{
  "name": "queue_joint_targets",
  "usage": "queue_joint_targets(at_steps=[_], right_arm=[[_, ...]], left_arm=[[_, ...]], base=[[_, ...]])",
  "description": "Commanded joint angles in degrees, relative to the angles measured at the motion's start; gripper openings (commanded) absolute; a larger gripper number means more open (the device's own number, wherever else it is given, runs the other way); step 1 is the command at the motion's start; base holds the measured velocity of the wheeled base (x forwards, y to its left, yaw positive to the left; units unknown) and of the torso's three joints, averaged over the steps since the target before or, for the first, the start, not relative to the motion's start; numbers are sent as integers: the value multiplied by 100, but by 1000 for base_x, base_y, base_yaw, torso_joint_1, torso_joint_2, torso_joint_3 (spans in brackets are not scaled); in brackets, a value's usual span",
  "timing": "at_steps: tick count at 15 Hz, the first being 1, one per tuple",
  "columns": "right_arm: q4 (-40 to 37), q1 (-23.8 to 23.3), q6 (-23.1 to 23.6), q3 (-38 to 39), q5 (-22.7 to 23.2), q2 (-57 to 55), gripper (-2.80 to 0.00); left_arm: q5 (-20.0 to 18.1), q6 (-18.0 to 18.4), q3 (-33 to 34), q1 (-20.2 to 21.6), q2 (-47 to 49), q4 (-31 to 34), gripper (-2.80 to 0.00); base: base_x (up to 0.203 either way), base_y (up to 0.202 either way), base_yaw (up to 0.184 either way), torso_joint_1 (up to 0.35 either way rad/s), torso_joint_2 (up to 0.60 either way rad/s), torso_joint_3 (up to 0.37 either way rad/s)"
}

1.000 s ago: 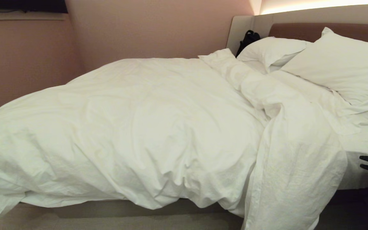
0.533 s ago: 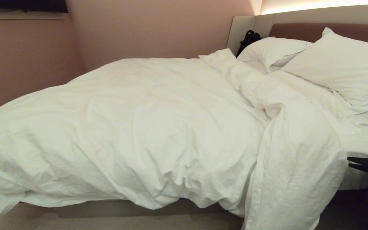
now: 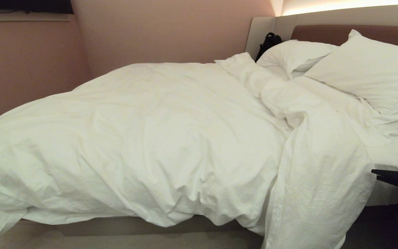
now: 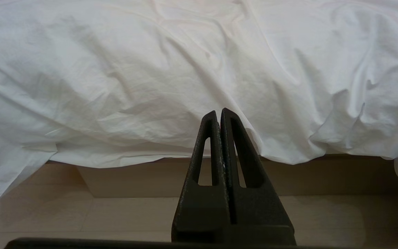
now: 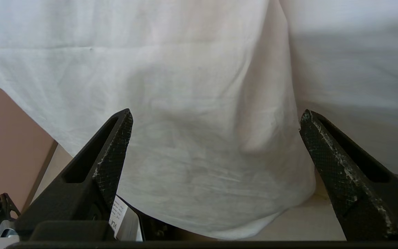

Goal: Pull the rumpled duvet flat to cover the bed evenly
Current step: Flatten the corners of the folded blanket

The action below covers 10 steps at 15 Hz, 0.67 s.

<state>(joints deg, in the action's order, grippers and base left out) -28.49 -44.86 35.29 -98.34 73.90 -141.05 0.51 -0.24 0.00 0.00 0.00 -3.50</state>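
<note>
The bed (image 3: 133, 226) fills the view, its base showing under the near edge, bare floor (image 3: 150, 242) running along it. The duvet (image 3: 150, 138) lies bunched over the bed's left and middle, spilling past the near edge at the left corner and in a long flap at centre-right, leaving the sheet (image 3: 396, 152) uncovered on the right. Two pillows (image 3: 368, 72) lean at the headboard (image 3: 323, 33), a black bag (image 3: 268, 43) beside them against the wall (image 3: 168, 31). The right gripper (image 3: 375, 174) hovers just beside the hanging flap, jaws spread wide and empty. Only the left wrist view shows the left gripper (image 4: 218, 112), clenched on nothing, low before the overhanging edge.
</note>
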Motion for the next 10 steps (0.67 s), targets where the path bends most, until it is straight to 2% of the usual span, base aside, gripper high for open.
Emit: queue_joint_targets(at_steps=[1,5,10], right_arm=[[-16,21,47,25,170,-2,0],[12,32,161,36,283,-31,0],[574,141,188,393,292,-19,0]], left_arm=[[2,-2,0,0,0,-2,-280],[2,-2,0,4,0,-4,-280],[2,-2,0,7,0,-2,-280]], base=[[0,0,0,0,0,0],[0,0,0,0,0,0],[0,0,0,0,0,0]])
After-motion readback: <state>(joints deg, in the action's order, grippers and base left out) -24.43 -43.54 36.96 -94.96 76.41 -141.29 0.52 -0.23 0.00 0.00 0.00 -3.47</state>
